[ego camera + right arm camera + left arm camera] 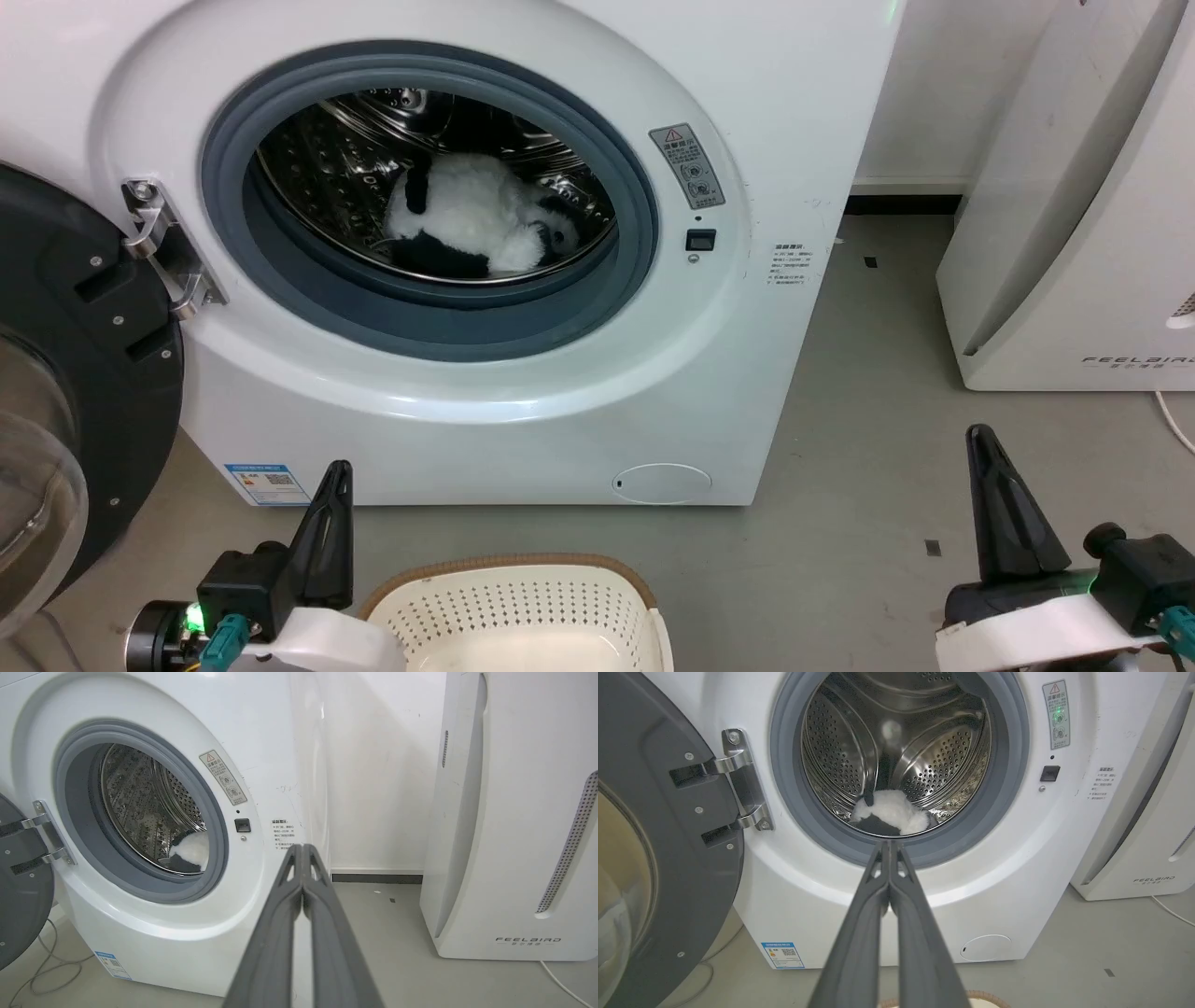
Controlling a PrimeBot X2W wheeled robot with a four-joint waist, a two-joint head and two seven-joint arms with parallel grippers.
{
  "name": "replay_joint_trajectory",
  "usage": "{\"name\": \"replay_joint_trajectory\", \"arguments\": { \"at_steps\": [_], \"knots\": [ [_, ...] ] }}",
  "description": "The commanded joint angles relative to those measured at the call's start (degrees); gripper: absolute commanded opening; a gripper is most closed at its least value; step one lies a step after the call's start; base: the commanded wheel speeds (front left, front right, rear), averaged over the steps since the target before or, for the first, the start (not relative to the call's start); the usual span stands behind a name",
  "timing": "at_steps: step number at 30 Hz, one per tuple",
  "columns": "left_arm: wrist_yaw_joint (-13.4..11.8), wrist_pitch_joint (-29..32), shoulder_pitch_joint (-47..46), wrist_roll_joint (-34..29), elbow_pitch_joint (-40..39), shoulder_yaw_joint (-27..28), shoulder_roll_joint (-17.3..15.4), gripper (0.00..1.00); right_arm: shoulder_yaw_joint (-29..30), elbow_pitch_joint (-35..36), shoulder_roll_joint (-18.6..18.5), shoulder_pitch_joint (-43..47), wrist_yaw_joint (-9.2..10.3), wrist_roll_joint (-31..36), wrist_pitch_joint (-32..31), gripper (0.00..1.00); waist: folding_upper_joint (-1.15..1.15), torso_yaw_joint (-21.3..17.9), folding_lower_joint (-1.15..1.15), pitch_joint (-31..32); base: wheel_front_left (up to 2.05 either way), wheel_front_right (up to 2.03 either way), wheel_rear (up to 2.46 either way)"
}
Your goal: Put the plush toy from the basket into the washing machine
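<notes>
L gripper [334, 481], two long dark-grey plastic fingers on a pale wrist, is at lower left in head view, fingers pressed together, pointing up. R gripper [980, 446], same build, at lower right, fingers also together.

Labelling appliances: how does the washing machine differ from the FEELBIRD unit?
The washing machine has a round grey-gasketed porthole, door open, the panda plush toy in its steel drum; the FEELBIRD unit has a closed slanted front. The washing machine carries warning stickers; the FEELBIRD unit a printed brand name. Both are white, on the grey floor.
</notes>
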State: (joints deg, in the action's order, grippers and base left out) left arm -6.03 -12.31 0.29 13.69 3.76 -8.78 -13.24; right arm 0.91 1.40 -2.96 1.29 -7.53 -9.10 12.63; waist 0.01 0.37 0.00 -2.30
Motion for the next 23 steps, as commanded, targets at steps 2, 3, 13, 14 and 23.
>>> {"name": "replay_joint_trajectory", "arguments": {
  "at_steps": [2, 3, 13, 14, 23],
  "knots": [
    [0.30, 0.53, -0.06, -0.76, -0.48, 0.42, 0.54, 0.00, -0.12, -0.22, 0.02, -0.23, 0.01, 0.37, -0.74, 0.00, -0.01, -0.01, 0.00, 0.06, 0.00, 0.00, 0.00],
    [0.36, 0.64, -0.06, -0.89, -0.51, 0.51, 0.64, 0.00, -0.13, -0.23, 0.02, -0.25, 0.01, 0.46, -0.86, 0.00, -0.01, -0.01, 0.00, 0.08, 0.00, 0.00, 0.00],
    [0.92, 1.81, -0.08, -2.17, -0.83, 1.33, 1.61, 0.00, -0.21, -0.35, 0.02, -0.35, 0.01, 1.32, -2.03, 0.00, -0.01, -0.05, 0.00, 0.30, 0.00, 0.00, 0.00],
    [0.98, 1.93, -0.08, -2.29, -0.87, 1.42, 1.71, 0.00, -0.21, -0.36, 0.02, -0.36, 0.01, 1.41, -2.15, 0.00, -0.01, -0.05, 0.00, 0.32, 0.00, 0.00, 0.00],
    [1.49, 2.98, -0.10, -3.45, -1.16, 2.16, 2.58, 0.00, -0.28, -0.46, 0.03, -0.45, 0.02, 2.19, -3.21, 0.00, -0.01, -0.08, 0.00, 0.52, 0.00, 0.00, 0.00]
  ]
}}
